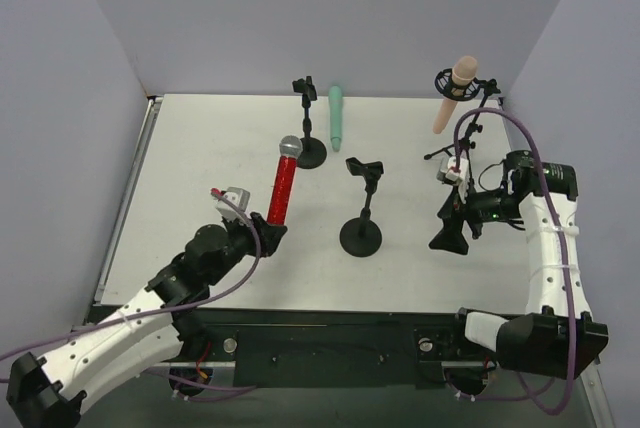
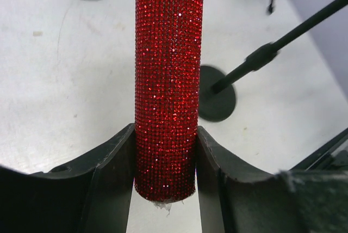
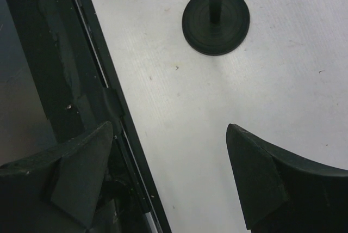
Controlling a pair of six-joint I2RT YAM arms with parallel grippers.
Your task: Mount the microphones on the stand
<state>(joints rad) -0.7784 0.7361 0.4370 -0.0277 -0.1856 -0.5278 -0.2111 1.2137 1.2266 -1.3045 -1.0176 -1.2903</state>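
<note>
Glittery red microphone (image 1: 283,190) is standing upright at centre-left of the frame, its lower end clamped between the fingers of the left claw (image 1: 268,235). Right claw (image 3: 169,135) is hanging wide and empty at right. Peach-pink microphone (image 1: 453,91) is sitting in the upper-right stand (image 1: 443,81). Mint green microphone (image 1: 336,115) is lying on the surface (image 1: 200,158) at upper centre.

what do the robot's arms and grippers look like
The left arm and right arm have white links with black joints. A purple cable loops along each. The left gripper and right gripper are black, each with two broad curved fingers and a small grey camera box beside it.
</note>
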